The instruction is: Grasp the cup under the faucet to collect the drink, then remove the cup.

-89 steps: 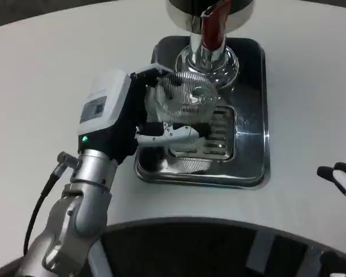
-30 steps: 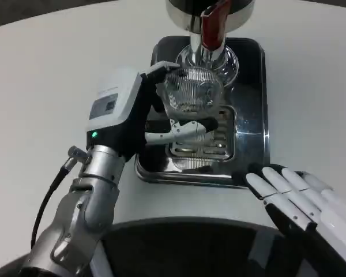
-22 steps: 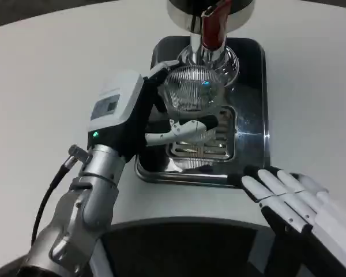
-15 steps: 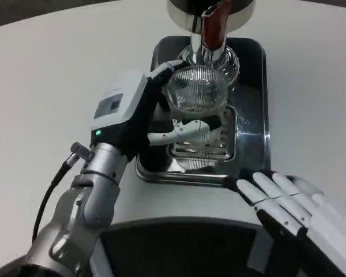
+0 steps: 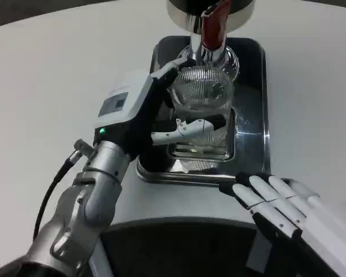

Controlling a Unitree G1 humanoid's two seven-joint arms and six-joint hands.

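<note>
Left hand point(image 5: 153, 115) releases ribbed clear cup point(image 5: 203, 98) upright on steel drip tray point(image 5: 251, 115), directly below red-handled faucet point(image 5: 212, 26). Right hand point(image 5: 277, 202) released, fingers spread flat over white bench point(image 5: 57, 86) at tray's near edge.

our left hand point(image 5: 139, 112) is letting go of the ribbed clear glass cup point(image 5: 203, 98) on the steel drip tray point(image 5: 251, 156), red-handled faucet point(image 5: 212, 26) at twelve o'clock.
</note>
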